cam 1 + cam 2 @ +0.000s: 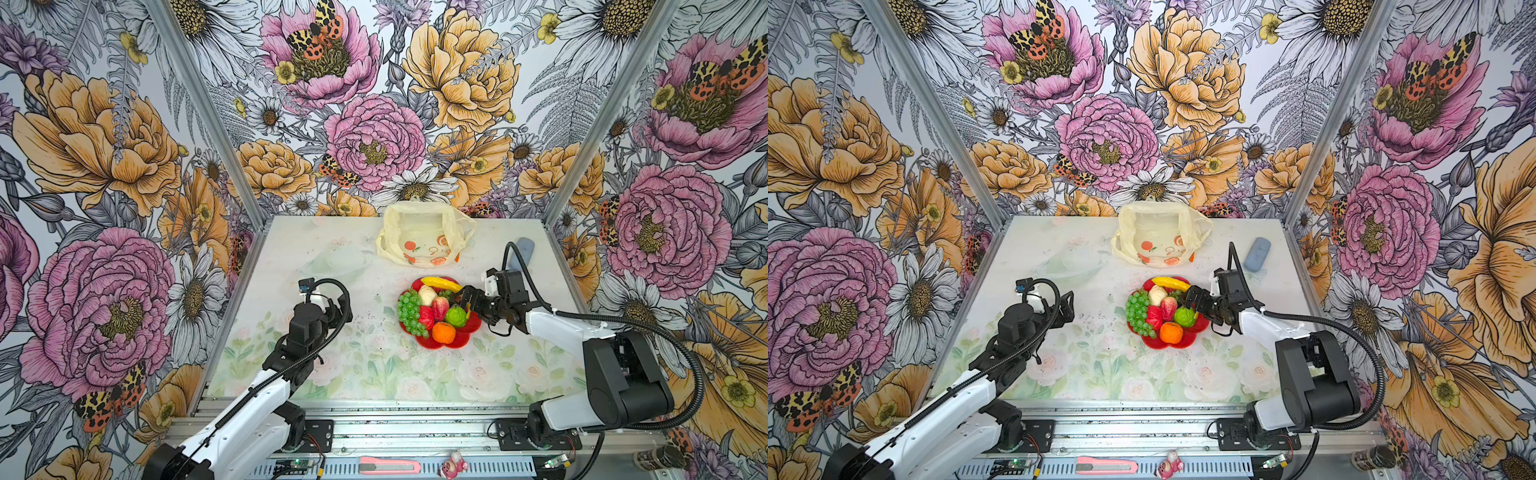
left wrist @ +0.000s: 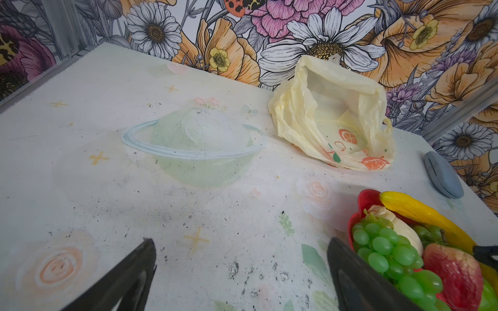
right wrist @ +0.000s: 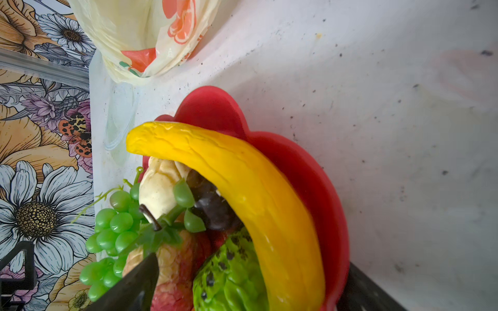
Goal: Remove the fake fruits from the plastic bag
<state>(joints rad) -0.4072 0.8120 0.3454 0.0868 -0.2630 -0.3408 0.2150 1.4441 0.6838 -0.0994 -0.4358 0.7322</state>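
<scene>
FINGERS: right fingers [image 3: 129, 288] spread, empty, at right edge of fake fruits [image 1: 440, 309]; left fingers [image 2: 355, 280] spread, empty, over bare counter [image 1: 374, 365] | FRUITS: heaped on red flower-shaped plate [image 3: 213, 107], centre | BAG: plastic bag [image 1: 419, 237] far centre, apparently empty | STEP: removal judged complete | NEXT: verify bag, retract both arms.

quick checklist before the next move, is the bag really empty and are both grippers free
1. bag empty: ok, its open mouth shows only printed citrus and no fruit.
2. fruits on the plate: ok, the banana, grapes, orange and the rest lie there.
3. right gripper free: ok, it is open and holds nothing.
4. right gripper clear of the fruits: cannot tell, its fingers hang close by the banana.
5. left gripper free: ok, it is open over the table and holds nothing.
</scene>
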